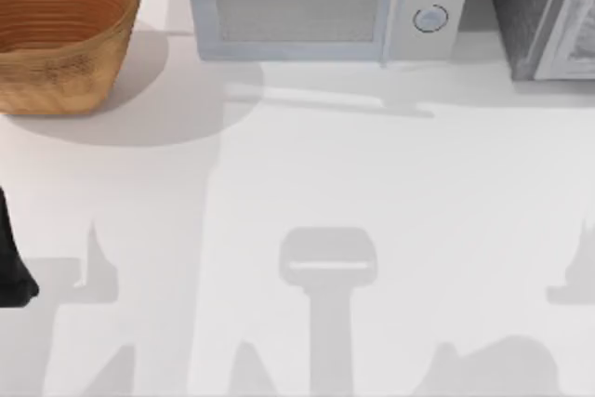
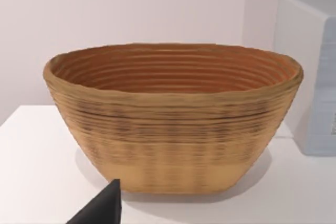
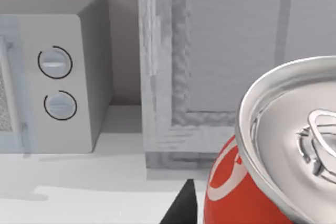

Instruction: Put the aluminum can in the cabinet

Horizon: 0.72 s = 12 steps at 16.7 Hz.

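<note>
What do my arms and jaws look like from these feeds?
Little shows. The left arm is a matte black, angular form at the top view's left edge. Each wrist view catches one black, pointed finger tip: left fingertip, right fingertip. No cables or markings visible.

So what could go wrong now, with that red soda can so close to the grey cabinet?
The grey cabinet's framed door looks shut, so the red, silver-topped aluminium can could bump it rather than go in. The pale microwave with two round knobs stands right beside the cabinet; a sideways drift might knock it.
</note>
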{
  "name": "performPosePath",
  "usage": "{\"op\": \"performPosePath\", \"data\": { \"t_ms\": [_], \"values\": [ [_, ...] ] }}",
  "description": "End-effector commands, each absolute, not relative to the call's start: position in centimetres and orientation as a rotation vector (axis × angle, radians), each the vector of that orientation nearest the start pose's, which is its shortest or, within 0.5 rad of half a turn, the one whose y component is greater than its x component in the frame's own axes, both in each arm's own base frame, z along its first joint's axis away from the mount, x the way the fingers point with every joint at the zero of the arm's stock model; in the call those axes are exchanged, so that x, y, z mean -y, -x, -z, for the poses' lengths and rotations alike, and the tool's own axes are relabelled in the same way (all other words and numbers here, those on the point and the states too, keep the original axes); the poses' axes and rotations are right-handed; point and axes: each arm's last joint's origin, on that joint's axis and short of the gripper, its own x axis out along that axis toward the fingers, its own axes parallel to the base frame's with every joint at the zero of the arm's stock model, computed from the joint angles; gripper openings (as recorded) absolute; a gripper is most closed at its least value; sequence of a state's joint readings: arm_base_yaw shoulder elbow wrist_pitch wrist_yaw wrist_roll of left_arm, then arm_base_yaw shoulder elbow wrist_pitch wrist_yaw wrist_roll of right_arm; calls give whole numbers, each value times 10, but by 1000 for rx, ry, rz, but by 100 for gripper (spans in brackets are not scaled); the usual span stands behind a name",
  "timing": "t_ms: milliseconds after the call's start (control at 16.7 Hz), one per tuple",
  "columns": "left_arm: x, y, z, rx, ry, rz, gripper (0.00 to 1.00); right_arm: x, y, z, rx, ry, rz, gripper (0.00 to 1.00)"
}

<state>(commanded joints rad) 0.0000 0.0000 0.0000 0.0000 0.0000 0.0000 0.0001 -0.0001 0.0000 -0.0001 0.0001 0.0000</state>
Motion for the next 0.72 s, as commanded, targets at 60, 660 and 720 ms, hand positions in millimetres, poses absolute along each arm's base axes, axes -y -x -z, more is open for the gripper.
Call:
{"op": "performPosePath", "data": {
  "t_ms": [60, 660, 720],
  "values": [
    [1, -106, -160, 0, 0, 0, 100, 1, -106, -160, -2, -3, -2, 0],
    [1, -106, -160, 0, 0, 0, 100, -6, -122, -273, -58, 3, -8, 0],
    [1, -106, -160, 0, 0, 0, 100, -7, -128, -296, -59, 4, -7, 0]
  ]
}}
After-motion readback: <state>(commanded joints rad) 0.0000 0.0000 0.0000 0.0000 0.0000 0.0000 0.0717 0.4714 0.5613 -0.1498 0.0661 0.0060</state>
